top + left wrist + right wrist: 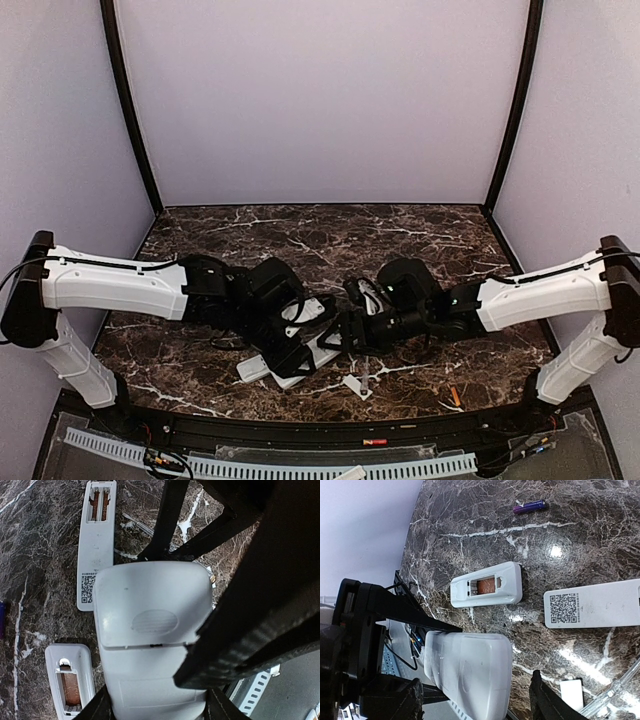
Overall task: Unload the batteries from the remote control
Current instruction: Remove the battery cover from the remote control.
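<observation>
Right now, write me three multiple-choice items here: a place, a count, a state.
1. Where is the purple battery? A) on the bare table B) inside a remote C) between gripper fingers
2. How many remotes does the left wrist view show? A) one B) three C) five
3. The small remote's battery bay is: A) covered B) taped C) open
Answers: A, it lies alone on the marble; B, large remote, QR-coded remote, small remote; C, its cover is off.

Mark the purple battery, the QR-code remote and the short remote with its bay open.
purple battery (529, 506), right wrist view, middle of its body
QR-code remote (602, 605), right wrist view, blank back beside the code
short remote (507, 587), right wrist view, white shell beside the open bay
</observation>
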Motion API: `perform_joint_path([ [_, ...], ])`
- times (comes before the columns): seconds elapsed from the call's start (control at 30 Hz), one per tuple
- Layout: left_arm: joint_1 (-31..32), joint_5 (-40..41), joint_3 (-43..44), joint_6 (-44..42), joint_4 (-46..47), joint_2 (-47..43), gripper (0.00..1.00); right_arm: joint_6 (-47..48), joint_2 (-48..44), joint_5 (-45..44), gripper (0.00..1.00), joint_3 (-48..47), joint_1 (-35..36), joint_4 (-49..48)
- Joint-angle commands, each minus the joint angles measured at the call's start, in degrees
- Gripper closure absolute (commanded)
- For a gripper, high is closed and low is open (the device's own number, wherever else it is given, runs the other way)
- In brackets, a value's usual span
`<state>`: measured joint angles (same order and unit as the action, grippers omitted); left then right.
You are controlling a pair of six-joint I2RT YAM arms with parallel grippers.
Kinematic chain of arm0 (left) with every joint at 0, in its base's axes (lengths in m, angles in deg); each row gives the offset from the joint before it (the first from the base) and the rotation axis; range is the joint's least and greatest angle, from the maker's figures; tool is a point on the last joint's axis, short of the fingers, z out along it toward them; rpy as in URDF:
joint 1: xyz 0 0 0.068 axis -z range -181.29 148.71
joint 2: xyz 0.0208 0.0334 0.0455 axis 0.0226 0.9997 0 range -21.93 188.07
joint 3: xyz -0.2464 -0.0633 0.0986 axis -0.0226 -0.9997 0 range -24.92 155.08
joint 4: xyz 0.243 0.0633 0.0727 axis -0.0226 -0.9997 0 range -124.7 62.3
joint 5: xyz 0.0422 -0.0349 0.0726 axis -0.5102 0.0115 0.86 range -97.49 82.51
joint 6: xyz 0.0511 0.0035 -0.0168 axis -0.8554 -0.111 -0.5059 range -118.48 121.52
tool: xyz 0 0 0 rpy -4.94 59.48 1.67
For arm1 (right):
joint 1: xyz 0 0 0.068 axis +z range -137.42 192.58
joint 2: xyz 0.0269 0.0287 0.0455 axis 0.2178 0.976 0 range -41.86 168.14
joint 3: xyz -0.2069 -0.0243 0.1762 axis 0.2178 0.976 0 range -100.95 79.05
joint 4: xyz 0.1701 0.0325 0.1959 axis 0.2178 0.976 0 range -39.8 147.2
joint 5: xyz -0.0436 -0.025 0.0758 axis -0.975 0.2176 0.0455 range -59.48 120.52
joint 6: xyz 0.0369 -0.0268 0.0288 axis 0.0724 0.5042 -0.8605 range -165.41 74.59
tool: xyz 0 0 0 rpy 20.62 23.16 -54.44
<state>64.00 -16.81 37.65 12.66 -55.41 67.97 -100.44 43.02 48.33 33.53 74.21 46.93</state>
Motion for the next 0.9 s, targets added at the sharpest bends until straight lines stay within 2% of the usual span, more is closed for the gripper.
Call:
perform_joint_path([
  [0.0, 0.67, -0.38, 1.24, -0.75, 0.41, -0.27, 0.75, -1.33, 1.41, 0.35, 0.32, -1.31, 0.60, -1.95],
  [0.17, 0.93, -0.47, 1.26, -0.83, 0.42, -0.30, 0.76, -3.33, 1.98, -0.75, 0.37, -0.71, 0.56, -1.94],
  [0.33, 1.04, -0.49, 1.30, -0.69, 0.39, -0.26, 0.76, -3.79, 2.69, -1.16, 0.59, -0.80, 0.58, -0.96],
  [0.47, 1.06, -0.31, 1.31, -0.70, -0.02, -0.41, 0.77, -4.18, 2.17, -2.30, 0.65, -0.61, 0.59, 0.41],
  [0.87, 1.06, -0.07, 0.46, -0.31, 0.02, -0.69, 0.78, -6.14, -0.96, -5.23, 0.68, 2.10, 0.42, 1.92],
])
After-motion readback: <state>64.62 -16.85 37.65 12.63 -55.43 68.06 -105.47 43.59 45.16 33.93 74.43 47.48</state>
